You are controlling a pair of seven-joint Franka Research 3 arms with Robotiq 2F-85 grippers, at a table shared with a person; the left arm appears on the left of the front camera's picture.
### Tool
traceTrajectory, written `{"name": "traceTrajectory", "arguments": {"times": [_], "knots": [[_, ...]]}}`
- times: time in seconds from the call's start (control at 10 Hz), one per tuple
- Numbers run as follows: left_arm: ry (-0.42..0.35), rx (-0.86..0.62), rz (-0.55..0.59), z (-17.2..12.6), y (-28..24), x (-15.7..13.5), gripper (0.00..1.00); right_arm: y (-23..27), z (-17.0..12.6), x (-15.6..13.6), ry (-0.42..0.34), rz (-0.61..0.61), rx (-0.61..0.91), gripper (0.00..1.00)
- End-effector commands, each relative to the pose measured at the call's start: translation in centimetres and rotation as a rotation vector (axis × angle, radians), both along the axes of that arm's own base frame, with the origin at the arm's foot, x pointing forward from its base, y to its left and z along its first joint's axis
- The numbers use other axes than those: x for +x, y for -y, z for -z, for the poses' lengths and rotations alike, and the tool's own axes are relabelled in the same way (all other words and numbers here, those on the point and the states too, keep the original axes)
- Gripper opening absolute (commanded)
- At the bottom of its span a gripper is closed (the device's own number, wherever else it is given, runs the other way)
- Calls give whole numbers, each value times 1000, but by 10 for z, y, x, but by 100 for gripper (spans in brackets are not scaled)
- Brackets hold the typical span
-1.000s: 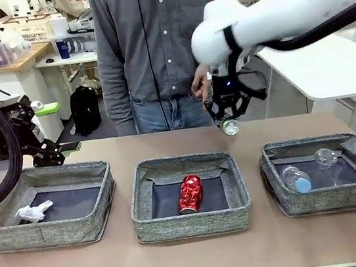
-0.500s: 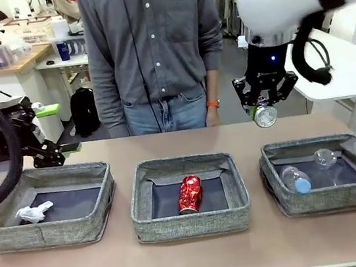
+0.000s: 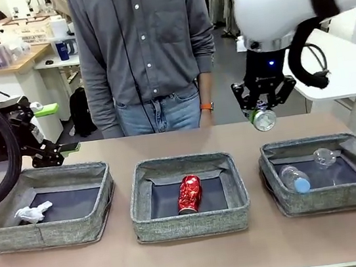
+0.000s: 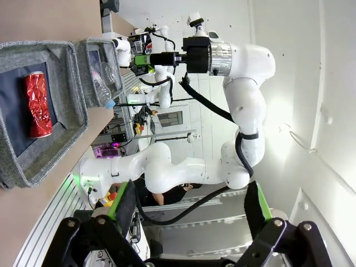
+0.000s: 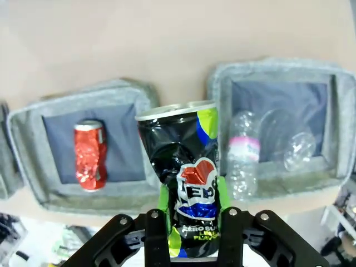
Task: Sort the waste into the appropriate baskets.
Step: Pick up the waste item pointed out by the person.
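Note:
My right gripper (image 3: 262, 112) hangs above the table's far edge, between the middle basket (image 3: 192, 225) and the right basket (image 3: 334, 200), shut on a crushed black soda can (image 3: 263, 119). In the right wrist view the can (image 5: 188, 178) sits upright between the green pads (image 5: 163, 199), over the gap between those two baskets. A red soda can (image 3: 190, 193) lies in the middle basket. The right basket holds a clear bottle (image 3: 295, 179) and a clear cup (image 3: 325, 156). A crumpled paper wad (image 3: 33, 213) lies in the left basket (image 3: 46, 235). My left gripper (image 3: 58, 129) stands open behind the left basket.
A person (image 3: 146, 51) stands at the far side, behind the middle basket, with a hand (image 3: 206, 113) hanging at the table's edge. Bare tabletop (image 3: 196, 260) runs along the near side of the baskets. A white table (image 3: 334, 65) stands at the back right.
My right arm has swung right and risen with the black can, away from the person's hand. The person has stepped a little to the left. My left arm has stayed still.

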State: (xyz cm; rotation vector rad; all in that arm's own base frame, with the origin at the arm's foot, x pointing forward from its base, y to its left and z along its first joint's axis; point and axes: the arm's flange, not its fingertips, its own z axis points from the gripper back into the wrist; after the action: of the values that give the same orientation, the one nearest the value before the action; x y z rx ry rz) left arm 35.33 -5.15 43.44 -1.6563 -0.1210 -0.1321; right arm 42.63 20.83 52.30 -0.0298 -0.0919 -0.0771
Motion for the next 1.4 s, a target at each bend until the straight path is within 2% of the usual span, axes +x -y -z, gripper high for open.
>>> {"name": "traceTrajectory", "arguments": {"times": [0.0, 0.1, 0.2, 0.3, 0.5, 0.7, 0.9, 1.0, 1.1, 1.3], "knots": [[-8, -15, -11, -4, 4, -5, 100, -31, -25, 14, 61, -40, -12, 35], [-8, -15, -11, -4, 4, -5, 100, -57, -69, 20, 95, -50, -47, 35], [-8, -15, -11, -4, 4, -5, 100, -79, -100, 24, 75, -36, 20, 35], [-8, -15, -11, -4, 4, -5, 100, -107, -130, 27, -3, 3, 31, 35], [-8, -15, -11, -4, 4, -5, 100, -152, -182, 26, -71, 86, 52, 35], [-8, -15, -11, -4, 4, -5, 100, -168, -213, 22, -107, 122, 53, 35], [-8, -15, -11, -4, 4, -5, 100, -180, -233, 15, -92, 99, 71, 35], [-8, -15, -11, -4, 4, -5, 100, -192, -234, 15, -101, 69, 73, 35], [-8, -15, -11, -4, 4, -5, 100, -203, -232, 14, -79, 14, 66, 35], [-8, -15, -11, -4, 4, -5, 100, -207, -231, 13, -55, 53, 45, 35]]}}
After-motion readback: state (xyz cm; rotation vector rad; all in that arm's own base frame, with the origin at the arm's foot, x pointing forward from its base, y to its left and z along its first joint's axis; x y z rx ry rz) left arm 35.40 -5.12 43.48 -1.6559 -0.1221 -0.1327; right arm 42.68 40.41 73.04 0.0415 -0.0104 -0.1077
